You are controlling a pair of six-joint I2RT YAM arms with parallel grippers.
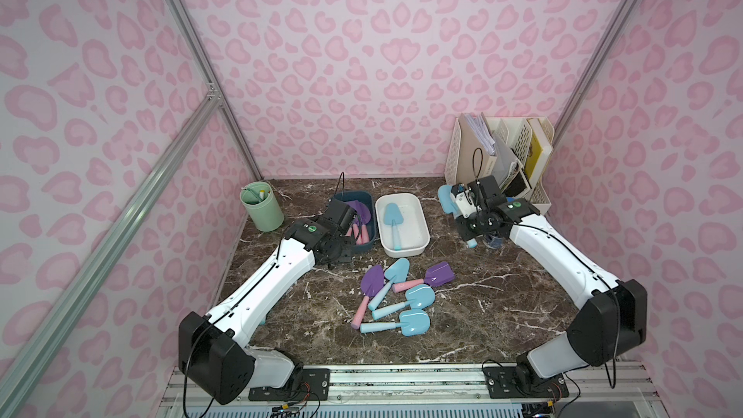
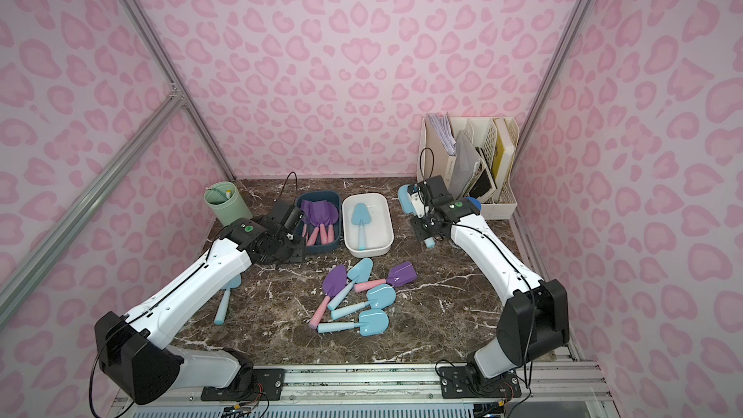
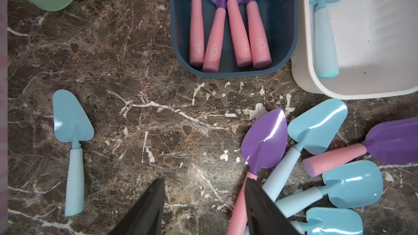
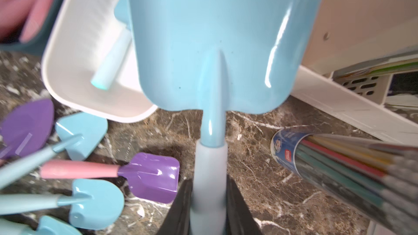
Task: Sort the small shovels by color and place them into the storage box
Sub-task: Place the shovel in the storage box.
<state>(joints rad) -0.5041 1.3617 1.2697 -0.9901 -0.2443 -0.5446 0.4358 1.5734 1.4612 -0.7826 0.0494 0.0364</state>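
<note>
Right end effector (image 4: pixel 208 180) clamps blue shovel (image 4: pixel 214 41) (grip visible wrist-side only).

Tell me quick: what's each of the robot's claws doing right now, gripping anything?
Left gripper: open, holding nothing.
Right gripper: closed on the handle of a light blue plastic toy shovel.

Six purple shovels (image 3: pixel 263 141) show, four boxed toward twelve o'clock. Six light blue shovels (image 3: pixel 70 114) show. Two storage boxes (image 1: pixel 404 250), one green cup (image 1: pixel 263 213).
</note>
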